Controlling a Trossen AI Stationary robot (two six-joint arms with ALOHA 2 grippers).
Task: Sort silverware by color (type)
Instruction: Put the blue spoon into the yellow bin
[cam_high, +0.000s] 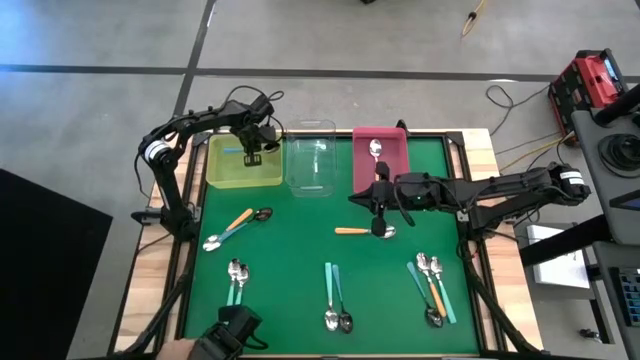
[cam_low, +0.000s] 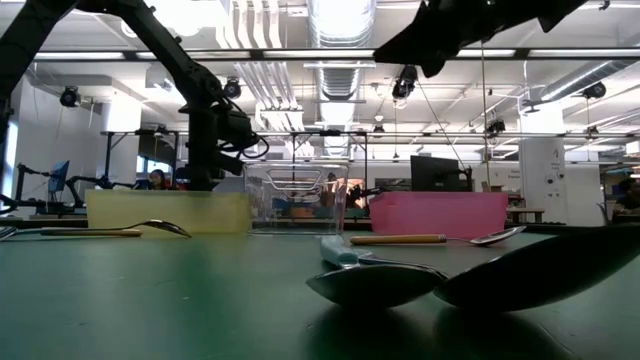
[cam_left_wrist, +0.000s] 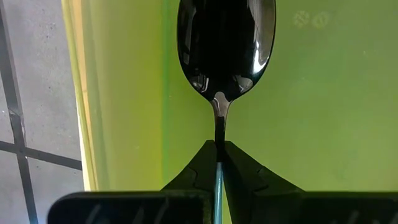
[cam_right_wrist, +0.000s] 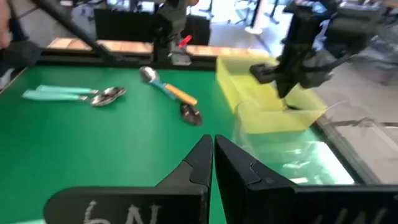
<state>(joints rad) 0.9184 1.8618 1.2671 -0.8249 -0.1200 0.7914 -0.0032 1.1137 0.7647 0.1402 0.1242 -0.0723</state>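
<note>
Left gripper (cam_left_wrist: 217, 163): fingers clamped on the teal handle of a dark-bowled spoon (cam_left_wrist: 226, 46), its bowl projecting beyond the fingertips over the yellow-green bin (cam_left_wrist: 311, 106). Right gripper (cam_right_wrist: 213, 155): fingers closed, empty, above the green bench (cam_right_wrist: 93, 143); an orange-handled spoon (cam_high: 364, 231) lies just beside them.

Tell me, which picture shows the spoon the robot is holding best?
The left wrist view: the dark spoon fills it, pinched by the left gripper over the yellow bin. From above it is a teal sliver; the low view hides it.
</note>
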